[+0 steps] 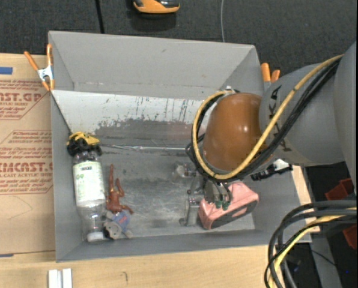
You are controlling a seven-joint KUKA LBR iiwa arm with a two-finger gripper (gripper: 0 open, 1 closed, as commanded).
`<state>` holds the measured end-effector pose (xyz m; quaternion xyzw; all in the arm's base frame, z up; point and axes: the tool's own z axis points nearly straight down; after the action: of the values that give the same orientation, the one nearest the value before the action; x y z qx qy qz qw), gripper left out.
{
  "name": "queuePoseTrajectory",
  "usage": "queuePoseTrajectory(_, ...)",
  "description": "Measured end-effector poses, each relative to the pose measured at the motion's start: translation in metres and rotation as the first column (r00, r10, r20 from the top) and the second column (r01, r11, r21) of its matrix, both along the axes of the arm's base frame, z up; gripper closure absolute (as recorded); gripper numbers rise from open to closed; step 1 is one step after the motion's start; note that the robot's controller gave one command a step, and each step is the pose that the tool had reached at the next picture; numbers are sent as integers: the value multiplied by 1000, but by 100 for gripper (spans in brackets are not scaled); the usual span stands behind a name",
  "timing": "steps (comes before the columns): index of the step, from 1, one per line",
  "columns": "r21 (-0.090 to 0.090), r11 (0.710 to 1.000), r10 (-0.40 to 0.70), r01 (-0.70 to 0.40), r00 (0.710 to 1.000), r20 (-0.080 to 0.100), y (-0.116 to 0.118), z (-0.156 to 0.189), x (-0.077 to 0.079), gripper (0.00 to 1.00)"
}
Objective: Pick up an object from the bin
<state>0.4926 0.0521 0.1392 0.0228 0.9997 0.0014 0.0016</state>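
My gripper (205,203) is low in the bin's right part, under the arm's orange dome. Its fingers (191,207) look open, and they stand at the left end of a pink block (234,205) that lies tilted near the bin's front right corner. One finger is just left of the block and the other is on its top left edge. The upper part of the block is hidden behind the wrist. The block rests on the bin floor.
Along the left wall lies a clear bottle with a white label (88,191), with a yellow toy car (83,141) at its top end. Beside it are a brown toy figure (114,195) and a small grey-blue thing (117,223).
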Motion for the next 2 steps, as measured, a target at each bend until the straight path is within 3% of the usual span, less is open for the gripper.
queuePoseTrajectory(1, -3, 999, -32, 32, 999, -9, -25, 23, 22, 0)
queuePoseTrajectory(2, -3, 1000, -17, 18, 1000, 4, -40, 40, 23, 0)
